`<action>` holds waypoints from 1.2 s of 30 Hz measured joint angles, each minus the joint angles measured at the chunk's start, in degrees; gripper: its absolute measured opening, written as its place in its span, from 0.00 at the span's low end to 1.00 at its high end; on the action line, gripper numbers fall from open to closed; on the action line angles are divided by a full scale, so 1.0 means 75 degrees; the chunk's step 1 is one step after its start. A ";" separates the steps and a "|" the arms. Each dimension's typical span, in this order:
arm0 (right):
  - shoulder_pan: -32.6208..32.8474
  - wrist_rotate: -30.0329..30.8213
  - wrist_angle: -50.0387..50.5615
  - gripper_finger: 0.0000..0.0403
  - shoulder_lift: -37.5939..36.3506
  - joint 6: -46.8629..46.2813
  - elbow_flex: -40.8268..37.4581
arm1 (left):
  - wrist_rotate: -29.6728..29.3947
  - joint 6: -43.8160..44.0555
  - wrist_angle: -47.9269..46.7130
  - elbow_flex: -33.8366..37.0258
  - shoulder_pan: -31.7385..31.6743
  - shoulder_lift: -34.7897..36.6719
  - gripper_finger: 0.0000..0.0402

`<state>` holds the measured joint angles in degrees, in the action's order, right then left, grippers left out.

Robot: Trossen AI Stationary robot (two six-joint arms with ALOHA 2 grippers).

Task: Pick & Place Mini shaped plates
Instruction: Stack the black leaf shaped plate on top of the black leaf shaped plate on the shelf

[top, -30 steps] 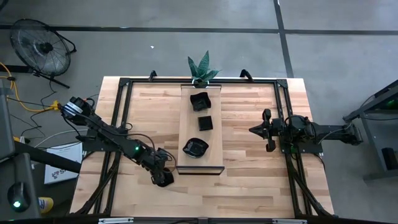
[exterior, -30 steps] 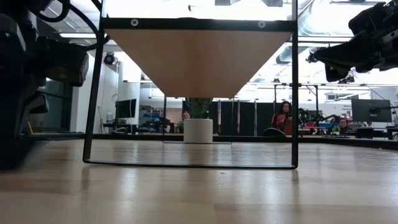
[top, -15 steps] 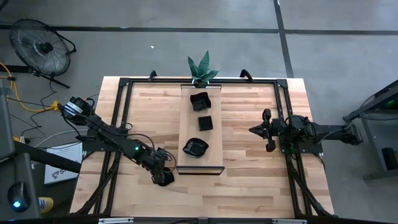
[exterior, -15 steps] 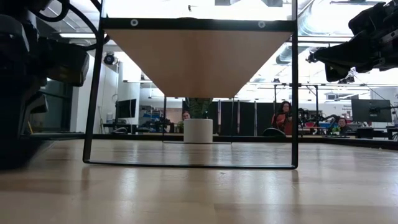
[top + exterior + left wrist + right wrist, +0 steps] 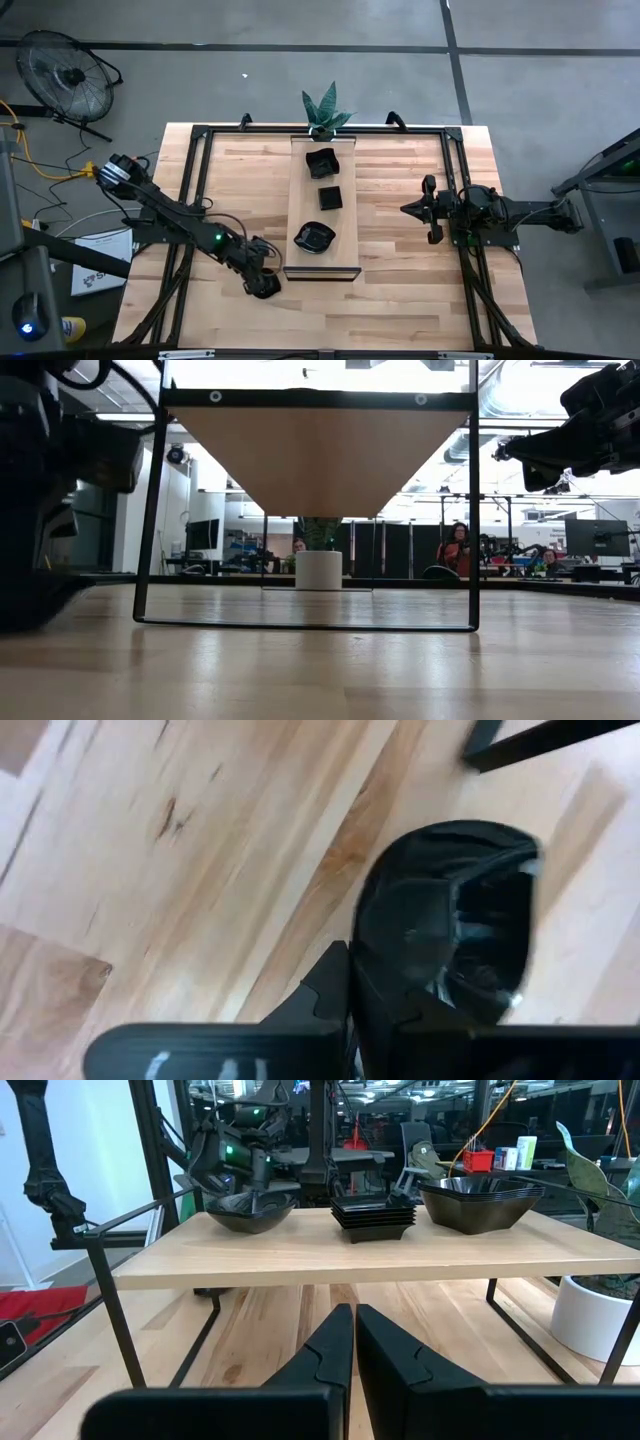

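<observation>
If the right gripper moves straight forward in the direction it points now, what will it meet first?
Probably the middle stack of black plates or the edge of the raised wooden board: the shut right gripper points at about the height of the board's top. The way there looks free, though depth is unclear.

Glossy black mini plates (image 5: 322,196) — three stacks in a row — one plate (image 5: 445,935) gripped.

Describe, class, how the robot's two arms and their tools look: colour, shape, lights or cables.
Both arms are dark, almost black, built from jointed tubular segments. The left arm carries a small green light midway along it and a pale cylindrical part near its base. Each tool, left tool and right tool, ends in two flat, black, wedge-shaped fingers with stepped inner edges. White markings can be made out at the base of the left tool's fingers.
</observation>
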<state>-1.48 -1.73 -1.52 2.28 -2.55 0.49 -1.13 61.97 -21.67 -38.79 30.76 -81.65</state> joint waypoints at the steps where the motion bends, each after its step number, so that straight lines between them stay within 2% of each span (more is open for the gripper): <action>1: -0.0001 0.0000 0.0000 0.03 0.0000 0.0000 0.0001 | -0.0011 -0.0003 -0.0020 0.0000 0.0000 0.0099 0.00; 15: -0.0001 -0.0001 -0.0002 0.03 0.0000 0.0000 0.0002 | -0.0807 0.0375 -0.1944 0.0000 0.0003 0.2164 0.00; 24: -0.0002 0.0001 -0.0003 0.03 -0.0006 0.0000 0.0000 | -0.1330 0.0370 -0.2400 -0.0007 0.0003 0.3548 0.00; 28: 0.0001 -0.0001 -0.0003 0.03 0.0009 0.0000 0.0000 | -0.1782 0.0366 -0.3003 -0.0378 0.0003 0.3921 0.00; 36: 0.0000 -0.0001 -0.0003 0.03 -0.0006 0.0000 0.0000 | -0.2364 0.0163 -0.4432 -0.1976 -0.0005 0.3806 0.00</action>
<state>-1.48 -1.73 -1.54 2.24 -2.55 0.49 -18.86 63.20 -54.92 -53.60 30.73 -53.11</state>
